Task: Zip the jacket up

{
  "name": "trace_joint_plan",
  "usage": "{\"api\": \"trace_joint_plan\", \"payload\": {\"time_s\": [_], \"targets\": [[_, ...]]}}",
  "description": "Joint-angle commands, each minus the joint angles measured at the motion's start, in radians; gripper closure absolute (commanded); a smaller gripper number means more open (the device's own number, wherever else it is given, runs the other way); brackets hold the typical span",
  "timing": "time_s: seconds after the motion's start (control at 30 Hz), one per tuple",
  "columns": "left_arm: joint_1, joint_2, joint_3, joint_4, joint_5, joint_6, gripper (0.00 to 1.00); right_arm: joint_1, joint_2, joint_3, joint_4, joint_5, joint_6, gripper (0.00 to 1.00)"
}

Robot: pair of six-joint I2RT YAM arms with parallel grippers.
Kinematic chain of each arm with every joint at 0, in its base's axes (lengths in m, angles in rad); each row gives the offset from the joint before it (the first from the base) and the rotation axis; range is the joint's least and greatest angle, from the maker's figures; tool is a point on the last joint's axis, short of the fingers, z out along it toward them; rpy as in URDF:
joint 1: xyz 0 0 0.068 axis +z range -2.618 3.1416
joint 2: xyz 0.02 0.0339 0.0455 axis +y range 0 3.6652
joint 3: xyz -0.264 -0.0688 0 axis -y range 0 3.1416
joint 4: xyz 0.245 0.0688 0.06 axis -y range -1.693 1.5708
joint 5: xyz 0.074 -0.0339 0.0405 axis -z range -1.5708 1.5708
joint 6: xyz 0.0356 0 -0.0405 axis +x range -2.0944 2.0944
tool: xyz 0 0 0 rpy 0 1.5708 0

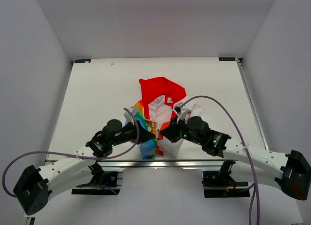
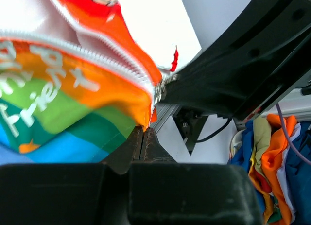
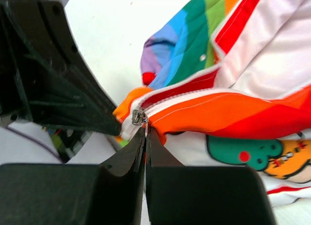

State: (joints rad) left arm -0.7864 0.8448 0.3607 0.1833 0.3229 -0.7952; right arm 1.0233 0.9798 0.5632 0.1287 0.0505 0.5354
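Note:
The jacket (image 1: 160, 95) lies mid-table, red hood at the far side, front open, its bottom end lifted between my grippers. My left gripper (image 1: 145, 132) is shut on the jacket's bottom hem, orange rainbow fabric (image 2: 97, 94), with the jaws pressed together (image 2: 143, 129). My right gripper (image 1: 166, 132) is shut on the pull tab of the metal zipper slider (image 3: 139, 117) at the bottom of the white zipper (image 3: 194, 96), with the jaws together (image 3: 146, 131). The two grippers nearly touch. The right gripper's black body (image 2: 233, 64) fills the upper right of the left wrist view.
The white table (image 1: 97, 89) has a metal rail (image 1: 146, 162) along its near edge, just under the grippers. Grey walls stand on three sides. A pile of coloured clothes (image 2: 274, 162) lies beyond the table edge in the left wrist view.

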Motion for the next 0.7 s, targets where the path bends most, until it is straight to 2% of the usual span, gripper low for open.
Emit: {"api": "trace_joint_plan", "payload": {"time_s": [0.0, 0.2, 0.3, 0.53, 0.67], "targets": [[0.003, -0.027, 0.012, -0.152, 0.022, 0.025, 1.0, -0.015, -0.024, 0.07, 0.04, 0.195, -0.064, 1.0], [0.003, -0.033, 0.014, -0.252, 0.093, 0.028, 1.0, -0.015, 0.016, 0.078, 0.095, 0.279, -0.072, 1.0], [0.001, -0.041, 0.004, -0.301, 0.152, 0.013, 1.0, -0.017, 0.062, 0.096, 0.12, 0.379, -0.06, 1.0], [-0.001, -0.108, -0.04, -0.422, 0.238, -0.021, 1.0, -0.02, 0.244, 0.199, 0.176, 0.65, -0.074, 1.0], [-0.002, -0.141, -0.08, -0.452, 0.258, -0.048, 1.0, -0.09, 0.373, 0.325, 0.213, 0.71, -0.094, 1.0]]}}
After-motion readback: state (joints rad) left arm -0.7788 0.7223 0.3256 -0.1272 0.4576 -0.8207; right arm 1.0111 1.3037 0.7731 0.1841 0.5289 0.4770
